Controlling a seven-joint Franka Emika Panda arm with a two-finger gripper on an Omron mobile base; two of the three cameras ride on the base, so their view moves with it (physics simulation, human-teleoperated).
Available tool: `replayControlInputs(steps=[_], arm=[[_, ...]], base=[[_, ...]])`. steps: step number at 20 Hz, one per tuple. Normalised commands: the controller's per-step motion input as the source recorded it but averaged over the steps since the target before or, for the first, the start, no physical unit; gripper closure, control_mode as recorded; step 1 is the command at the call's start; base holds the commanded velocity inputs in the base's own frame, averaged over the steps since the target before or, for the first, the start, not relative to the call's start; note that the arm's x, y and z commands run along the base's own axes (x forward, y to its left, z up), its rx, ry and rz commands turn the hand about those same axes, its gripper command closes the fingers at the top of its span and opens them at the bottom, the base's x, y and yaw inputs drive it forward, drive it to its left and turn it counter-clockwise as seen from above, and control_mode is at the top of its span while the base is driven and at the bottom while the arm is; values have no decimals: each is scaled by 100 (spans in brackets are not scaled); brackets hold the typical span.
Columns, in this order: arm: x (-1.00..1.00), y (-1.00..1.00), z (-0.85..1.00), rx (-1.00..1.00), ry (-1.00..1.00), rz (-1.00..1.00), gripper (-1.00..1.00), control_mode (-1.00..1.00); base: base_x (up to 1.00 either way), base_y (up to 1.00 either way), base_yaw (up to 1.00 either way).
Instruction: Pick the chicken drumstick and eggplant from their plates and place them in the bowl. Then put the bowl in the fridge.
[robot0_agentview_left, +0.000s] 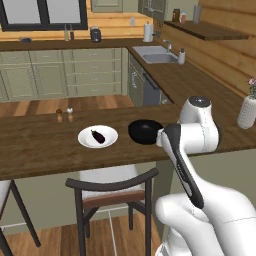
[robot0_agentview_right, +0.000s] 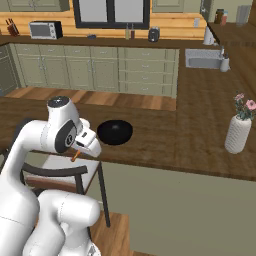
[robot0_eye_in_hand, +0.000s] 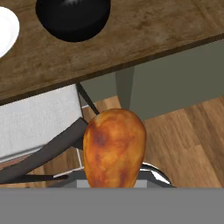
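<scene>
Jaws: we see them pinching the drumstick (robot0_eye_in_hand: 114, 148), thick end toward the hand camera; in the right base view its thin orange end pokes out below the hand (robot0_agentview_right: 76, 156).
Drumstick position: we hold it off the near edge of the bench (robot0_agentview_left: 40, 145), above the chair (robot0_agentview_left: 112, 182), not yet over the bowl.
Key relation: the black bowl (robot0_agentview_left: 145, 131) lies ahead of the jaws, further in over the bench; we judge the next move is a carry forward to above its rim.
Bowl contents: nothing that we can see.
White plate (robot0_agentview_left: 98, 136): just left of the bowl, carrying the eggplant (robot0_agentview_left: 98, 136).
Eggplant axis: slanting across the plate.
Fridge: bowl not yet taken there.
</scene>
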Motion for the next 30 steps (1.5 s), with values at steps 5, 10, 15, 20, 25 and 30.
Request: replayControlInputs(steps=[5, 10, 15, 20, 25, 30], arm=[[100, -8, 7, 0, 4, 7, 100, -100], [100, -38, -3, 5, 1, 16, 100, -100], [100, 0, -6, 1, 1, 11, 100, -100], [100, 3, -34, 0, 0, 7, 100, -100], [100, 0, -47, -1, 0, 1, 100, -100], [100, 2, -31, -2, 0, 0, 100, -100]], base=[[0, 0, 0], [0, 0, 0], [0, 0, 0], [0, 0, 0], [0, 0, 0], [0, 0, 0]])
